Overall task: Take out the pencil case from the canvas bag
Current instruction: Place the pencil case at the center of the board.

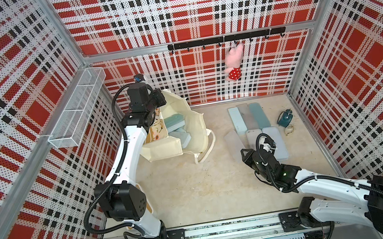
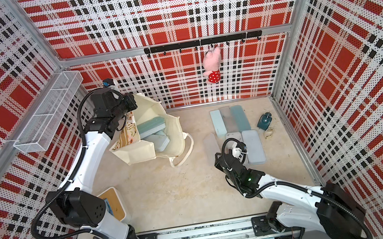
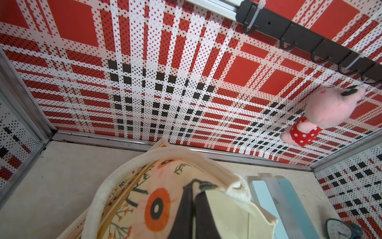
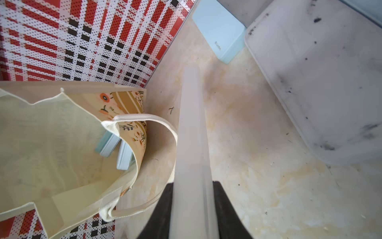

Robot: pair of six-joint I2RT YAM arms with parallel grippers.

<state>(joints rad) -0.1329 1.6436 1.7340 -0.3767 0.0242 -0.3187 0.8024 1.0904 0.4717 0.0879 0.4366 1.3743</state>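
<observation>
The left gripper (image 3: 193,198) is pinched tight on the top rim of the canvas bag (image 1: 196,124). Its dark fingers (image 3: 182,207) are pressed together with the cream hem and flower-printed face caught between them, and the bag's mouth stands open. Inside the bag, just below that gripper, two blue pencil cases (image 1: 174,124) lie slanted, one partly over the other; in the right wrist view their ends poke past the bag's curled floral edge. The right gripper (image 4: 193,184) is well apart from the bag, beyond its white loop handle (image 4: 165,128). Its jaws stand only slightly apart, clamped on one end of a frosted pencil case (image 4: 191,124) that stretches straight away from the fingers; whether this case rests on the table cannot be told. Farther from the bag than the frosted case lie a light blue case (image 4: 219,31) and a smudged grey case (image 4: 320,82). The light blue case carries a small pale line of print near its end, too faint to read. A small clock (image 3: 339,227) beyond them shows dial numerals too small to make out.
</observation>
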